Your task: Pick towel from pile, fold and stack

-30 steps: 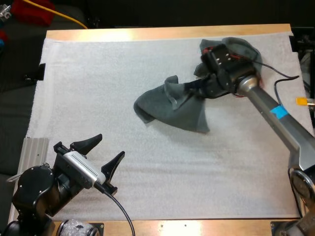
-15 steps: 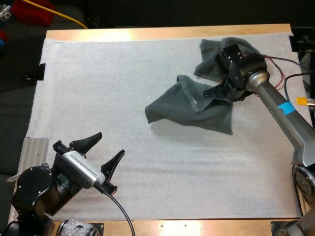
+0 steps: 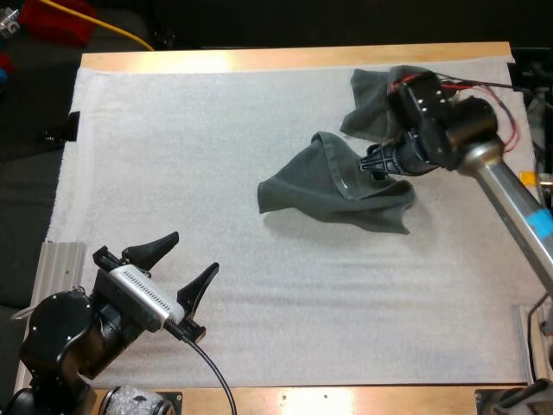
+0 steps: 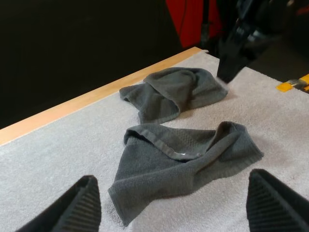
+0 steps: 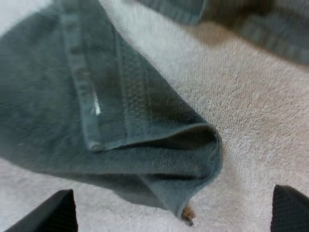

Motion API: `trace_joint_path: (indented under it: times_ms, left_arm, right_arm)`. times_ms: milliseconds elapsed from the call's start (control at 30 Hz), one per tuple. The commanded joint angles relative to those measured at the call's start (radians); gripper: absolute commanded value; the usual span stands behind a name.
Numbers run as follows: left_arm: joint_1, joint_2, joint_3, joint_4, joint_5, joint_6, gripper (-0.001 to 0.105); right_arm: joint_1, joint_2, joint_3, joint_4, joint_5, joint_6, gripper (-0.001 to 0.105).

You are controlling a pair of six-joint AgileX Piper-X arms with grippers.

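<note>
Right of centre on the mat (image 3: 173, 156), the crumpled towel (image 3: 328, 186) lies under the right end effector (image 3: 373, 162), fingers apart; the left end effector (image 3: 197, 253), also apart, hovers at the near-left corner.

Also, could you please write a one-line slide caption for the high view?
Right pincer open over a crumpled towel, second towel beyond; left pincer open, far from both.

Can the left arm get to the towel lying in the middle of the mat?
Probably yes: the left gripper stands open, with just bare mat between it and the middle towel. The right gripper hangs open over that towel's far end, so the near corner looks easiest.
</note>
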Motion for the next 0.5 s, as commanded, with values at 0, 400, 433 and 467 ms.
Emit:
trace_joint_path:
  times_ms: [0, 400, 433, 467]
  left_arm:
    - [-0.005, 0.002, -0.006, -0.011, 0.003, -0.004, 0.061]
    - [-0.005, 0.002, -0.006, 0.010, -0.021, -0.004, 0.061]
    - [-0.005, 0.002, -0.006, 0.010, -0.021, -0.006, 0.061]
    - [-0.005, 0.002, -0.006, 0.010, -0.021, -0.008, 0.061]
  right_arm:
    - [0.010, -0.030, -0.006, 0.018, 0.002, -0.001, 0.077]
    - [0.121, -0.212, 0.080, 0.019, 0.005, 0.090, 0.077]
    - [0.128, -0.229, 0.103, 0.012, 0.005, 0.097, 0.077]
    - [0.137, -0.251, 0.130, 0.002, 0.005, 0.103, 0.077]
